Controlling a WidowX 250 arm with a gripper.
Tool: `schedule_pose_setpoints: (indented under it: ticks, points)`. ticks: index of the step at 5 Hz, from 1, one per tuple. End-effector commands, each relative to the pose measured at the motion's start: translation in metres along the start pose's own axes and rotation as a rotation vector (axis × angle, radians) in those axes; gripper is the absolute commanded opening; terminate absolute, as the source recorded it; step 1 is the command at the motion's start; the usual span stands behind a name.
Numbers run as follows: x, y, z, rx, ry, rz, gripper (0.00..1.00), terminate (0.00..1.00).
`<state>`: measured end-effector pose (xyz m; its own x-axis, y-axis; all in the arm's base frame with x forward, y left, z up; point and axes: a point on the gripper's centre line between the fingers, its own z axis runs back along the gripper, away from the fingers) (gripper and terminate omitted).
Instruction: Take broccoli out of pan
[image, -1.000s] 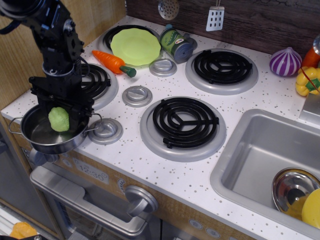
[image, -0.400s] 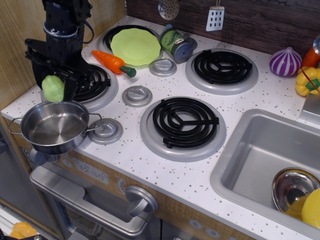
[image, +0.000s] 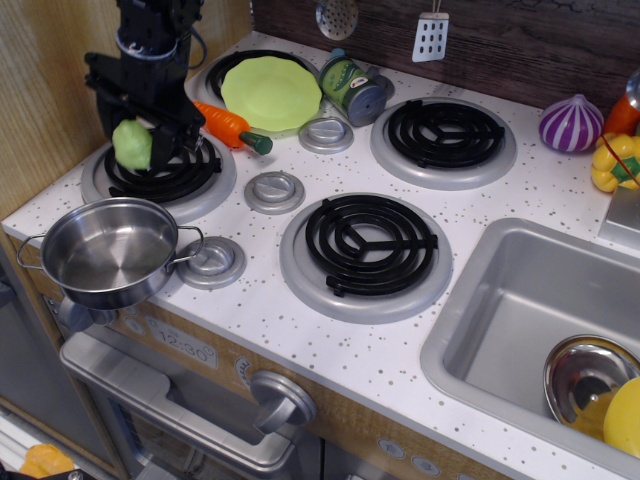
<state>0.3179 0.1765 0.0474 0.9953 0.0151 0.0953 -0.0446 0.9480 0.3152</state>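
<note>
Broccoli (image: 132, 144), a pale lime-green rough lump, sits clamped in the black gripper (image: 135, 140), whose jaws are closed against its sides. It hangs in the air over the front-left burner (image: 160, 172), clear of the coil beneath it. The arm rises straight up from the gripper and leaves the top of the picture.

Below the gripper and nearer the front edge of the counter stands the pan (image: 108, 250), shiny steel, upright, with nothing inside it but reflections; its two thin wire handles point out to either side. It is well apart from the held lump. Just right of the pan lies a round grey knob (image: 210, 262).

Just behind and to the right of the gripper lies an orange toy carrot (image: 228, 125), its green end pointing away from the arm. Beyond the carrot a flat lime-green plate (image: 271, 92) rests on the back-left burner, and a green can (image: 352, 88) lies tipped beside it. Far to the right of the gripper, the sink (image: 520, 300) holds a steel bowl (image: 590, 380) with yellow items in it.
</note>
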Motion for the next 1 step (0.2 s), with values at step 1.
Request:
schedule_pose_setpoints:
  ticks: [1]
  points:
    - [0.0231, 0.0112, -0.0012, -0.012, -0.062, -0.062, 0.0, 1.0]
